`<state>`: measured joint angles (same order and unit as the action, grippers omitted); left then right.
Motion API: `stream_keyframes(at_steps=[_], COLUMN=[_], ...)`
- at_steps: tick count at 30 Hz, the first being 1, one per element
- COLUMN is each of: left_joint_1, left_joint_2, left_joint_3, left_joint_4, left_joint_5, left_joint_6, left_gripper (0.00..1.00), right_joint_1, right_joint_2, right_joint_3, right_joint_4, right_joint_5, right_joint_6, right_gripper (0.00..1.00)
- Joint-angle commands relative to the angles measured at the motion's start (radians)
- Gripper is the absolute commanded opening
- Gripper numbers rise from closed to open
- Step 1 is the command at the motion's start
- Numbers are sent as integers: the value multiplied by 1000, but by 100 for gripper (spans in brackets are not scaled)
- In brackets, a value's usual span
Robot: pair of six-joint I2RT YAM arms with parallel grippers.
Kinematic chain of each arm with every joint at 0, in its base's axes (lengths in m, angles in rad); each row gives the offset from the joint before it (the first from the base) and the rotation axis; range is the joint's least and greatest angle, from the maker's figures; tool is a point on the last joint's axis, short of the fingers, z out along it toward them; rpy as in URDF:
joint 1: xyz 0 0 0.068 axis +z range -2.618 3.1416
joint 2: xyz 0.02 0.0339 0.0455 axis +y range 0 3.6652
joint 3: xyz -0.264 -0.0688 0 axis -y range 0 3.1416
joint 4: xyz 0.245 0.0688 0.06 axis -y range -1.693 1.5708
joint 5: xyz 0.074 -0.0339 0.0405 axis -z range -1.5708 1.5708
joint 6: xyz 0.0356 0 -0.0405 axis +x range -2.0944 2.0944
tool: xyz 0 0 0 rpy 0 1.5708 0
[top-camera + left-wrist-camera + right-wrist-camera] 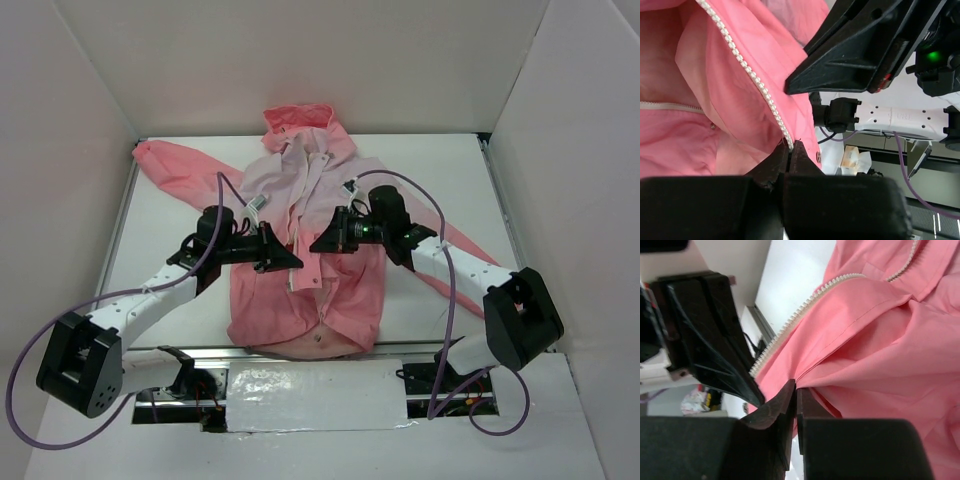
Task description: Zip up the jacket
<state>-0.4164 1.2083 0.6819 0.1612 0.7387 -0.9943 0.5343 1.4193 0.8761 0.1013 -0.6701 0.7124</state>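
Note:
The coral pink jacket point(350, 290) lies on the white table, hood at the far side, front open, its white zipper point(293, 232) unjoined. My left gripper point(297, 262) is shut on the jacket's left front edge; in the left wrist view its jaws pinch the zipper tape point(760, 85) at its lower end point(790, 144). My right gripper point(316, 244) is shut on a fold of the same front panel; the right wrist view shows pink fabric point(880, 340) pinched at the jaws point(796, 385), with the same zipper row point(790, 325) beside it. The two grippers face each other closely over the jacket's middle.
White walls enclose the table on three sides point(330, 60). A metal rail runs along the left table edge point(122, 215). A white sheet point(315, 395) lies at the near edge between the arm bases. Purple cables point(440, 215) loop over the right arm.

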Motion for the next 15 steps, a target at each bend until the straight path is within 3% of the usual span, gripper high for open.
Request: stream_keyframes(at_steps=[1, 2, 3, 5, 7, 11, 14, 15], left_joint_1=[-10, -15, -30, -67, -105, -197, -206, -212], left_joint_2=[-9, -19, -24, -35, -41, -33, 11, 28], left_joint_3=[82, 102, 129, 218, 308, 436, 611, 733], left_joint_4=[-3, -90, -147, -327, -429, -578, -693, -759], left_joint_5=[-10, -33, -103, -200, -388, -657, -810, -832], left_joint_6=[51, 71, 126, 181, 238, 282, 347, 362], left_gripper=[0, 0, 0, 0, 0, 0, 0, 0], right_joint_1=[10, 10, 10, 10, 10, 9, 7, 9], right_joint_2=[-25, -34, -48, -104, -170, -284, -423, -450], right_joint_3=[24, 23, 24, 12, -17, -75, -107, -106], right_joint_4=[-40, -54, -93, -130, -143, -196, -235, -245], right_joint_5=[9, 15, 39, 56, 76, 144, 236, 259], right_joint_6=[-86, -97, -108, -126, -128, -120, -100, -96], right_gripper=[12, 34, 49, 71, 85, 91, 93, 94])
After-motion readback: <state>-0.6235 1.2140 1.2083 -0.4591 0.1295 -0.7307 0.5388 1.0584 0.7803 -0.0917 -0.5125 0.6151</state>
